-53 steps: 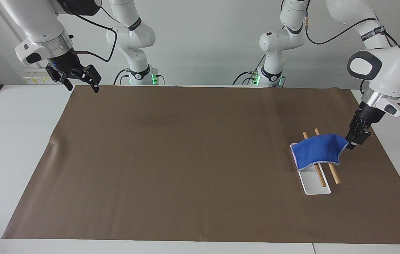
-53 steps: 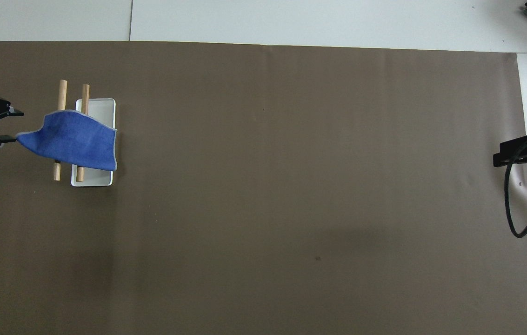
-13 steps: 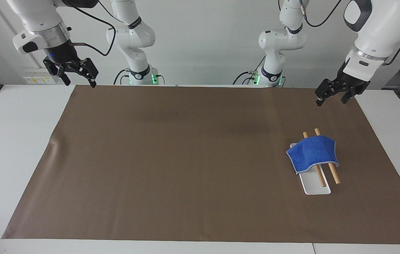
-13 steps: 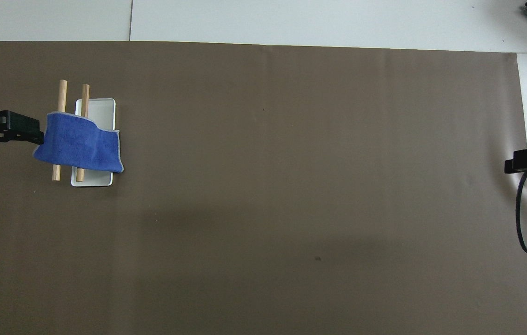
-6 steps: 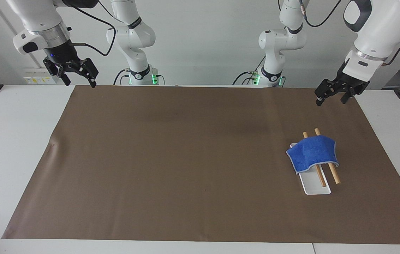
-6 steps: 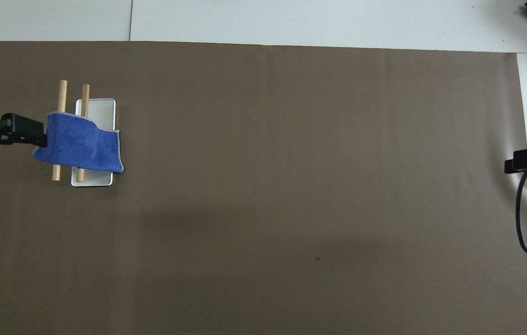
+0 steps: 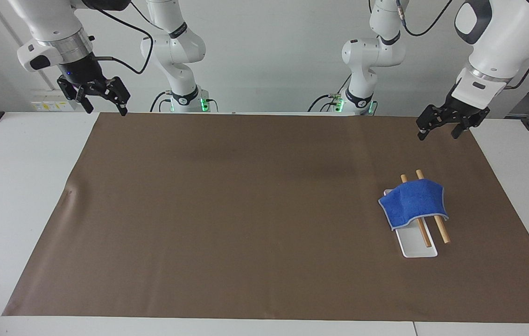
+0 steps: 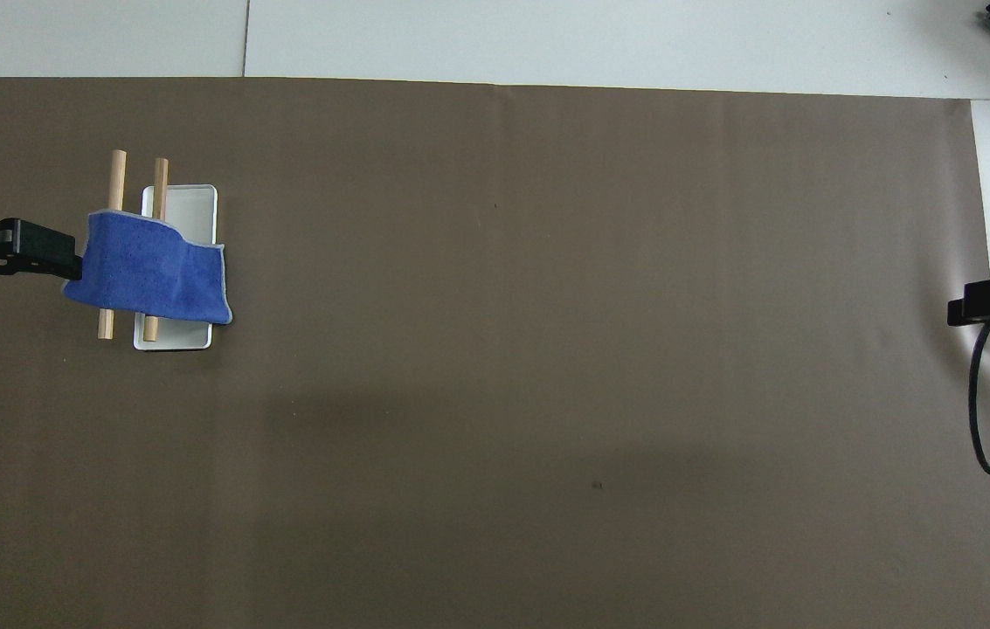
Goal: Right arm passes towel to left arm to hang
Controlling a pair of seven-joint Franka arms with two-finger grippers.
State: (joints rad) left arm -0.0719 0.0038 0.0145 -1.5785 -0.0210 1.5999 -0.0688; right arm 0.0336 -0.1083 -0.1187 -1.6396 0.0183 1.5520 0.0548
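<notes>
Down at the left arm's end of the worktop, you've got the towel draped over two wooden rods that run lengthwise above a white tray, all sitting on the brown mat. One edge sags off the rods toward the middle of the mat.

The left end effector hangs in the air over the mat's side edge at its own end, fingers spread wide, holding nothing, well apart from the towel. The right end effector is up by the middle of its own side edge of the mat, also wide open and empty; that arm waits.

To me the hanging looks done already. If you do need to touch the towel again: it's soft, floppy and light, so it'll fold and drag rather than lift flat. I'd pinch a corner or the grey-edged hem that overhangs the rods, not the middle, or you could shift or tip the rods and tray.
</notes>
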